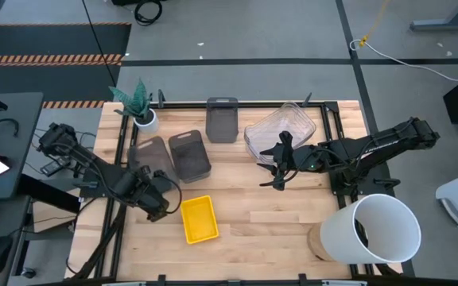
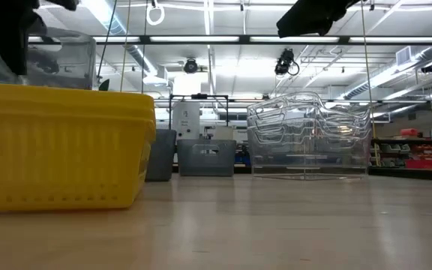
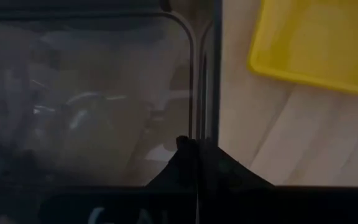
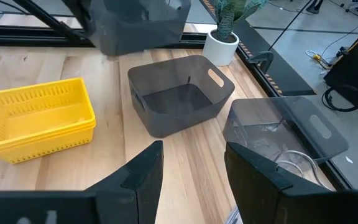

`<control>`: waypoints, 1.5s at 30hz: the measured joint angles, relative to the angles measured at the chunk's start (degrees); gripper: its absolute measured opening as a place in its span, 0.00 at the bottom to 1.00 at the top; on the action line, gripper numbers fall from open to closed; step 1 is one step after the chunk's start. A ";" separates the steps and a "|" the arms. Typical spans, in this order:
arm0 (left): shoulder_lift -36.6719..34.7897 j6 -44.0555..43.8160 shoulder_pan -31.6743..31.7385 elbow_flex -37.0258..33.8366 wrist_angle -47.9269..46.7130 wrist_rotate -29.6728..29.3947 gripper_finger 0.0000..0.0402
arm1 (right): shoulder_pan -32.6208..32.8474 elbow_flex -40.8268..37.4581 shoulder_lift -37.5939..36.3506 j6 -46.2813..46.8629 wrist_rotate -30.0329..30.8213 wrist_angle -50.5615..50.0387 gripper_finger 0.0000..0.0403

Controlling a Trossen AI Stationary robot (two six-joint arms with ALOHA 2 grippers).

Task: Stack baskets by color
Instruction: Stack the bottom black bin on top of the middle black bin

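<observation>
Left gripper [image 1: 156, 208] pinches grey basket [image 1: 151, 155]; rim apparently hidden.

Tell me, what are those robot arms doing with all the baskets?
They are sorting baskets by color. The left end effector is shut on the rim of a grey basket, lifted off the table. The right end effector waits open near the clear stack. The yellow stack sits in front.

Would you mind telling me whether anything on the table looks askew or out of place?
The clear baskets near the right pincer are nested crookedly, their rims tilted at differing angles rather than flush. Nothing else stands out: the yellow stack sits neatly, and the left pincer holds one grey basket raised.
</observation>
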 joint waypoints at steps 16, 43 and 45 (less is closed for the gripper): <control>0.70 14.84 6.38 3.95 3.44 -6.04 0.01 | 0.00 0.00 0.00 0.00 -0.02 0.74 0.44; 15.49 32.66 25.07 3.95 16.88 1.97 0.01 | 0.00 0.00 2.29 -2.78 -2.95 4.04 0.44; 16.50 32.64 25.33 3.95 17.71 2.82 0.01 | 0.00 0.00 2.29 -2.80 -2.99 4.01 0.44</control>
